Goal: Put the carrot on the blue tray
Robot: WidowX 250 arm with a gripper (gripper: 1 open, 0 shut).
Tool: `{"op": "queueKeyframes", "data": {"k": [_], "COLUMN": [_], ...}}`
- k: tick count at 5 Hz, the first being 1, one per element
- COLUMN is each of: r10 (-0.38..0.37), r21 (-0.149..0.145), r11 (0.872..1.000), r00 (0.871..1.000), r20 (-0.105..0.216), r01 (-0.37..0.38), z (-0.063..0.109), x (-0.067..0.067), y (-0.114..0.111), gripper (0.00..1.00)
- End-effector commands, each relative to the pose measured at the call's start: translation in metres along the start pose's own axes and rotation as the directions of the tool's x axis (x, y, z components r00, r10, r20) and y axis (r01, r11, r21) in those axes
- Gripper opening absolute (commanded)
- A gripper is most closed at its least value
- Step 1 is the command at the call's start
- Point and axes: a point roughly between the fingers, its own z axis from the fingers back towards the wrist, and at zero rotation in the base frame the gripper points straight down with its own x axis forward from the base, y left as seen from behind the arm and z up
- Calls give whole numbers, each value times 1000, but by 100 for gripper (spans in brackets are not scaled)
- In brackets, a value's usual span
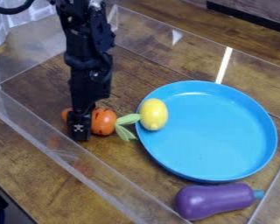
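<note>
The orange carrot (102,121) lies on the wooden table just left of the blue tray (224,131), its light green leafy top (129,124) pointing toward the tray's rim. My black gripper (84,126) points straight down and has come down over the carrot's left end. It stands open, with one fingertip (80,132) at table level on the near left side of the carrot. The other finger is hidden behind the carrot and the arm. I cannot tell whether the fingers touch the carrot.
A yellow lemon (153,114) sits on the tray's left rim, close to the carrot's leaves. A purple eggplant (215,200) lies in front of the tray at the lower right. Low clear plastic walls (60,153) ring the work area.
</note>
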Motion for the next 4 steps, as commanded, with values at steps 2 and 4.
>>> {"op": "queueKeyframes", "data": {"k": [2, 4], "r10": [14, 22], "r21": [21, 20], "r11": [1000, 1000], "r00": [1000, 999], "r20": [21, 29], "r01": [-14, -23], "z": [3, 3], "x": [0, 1], "y": [7, 9], "gripper": [100, 100]}}
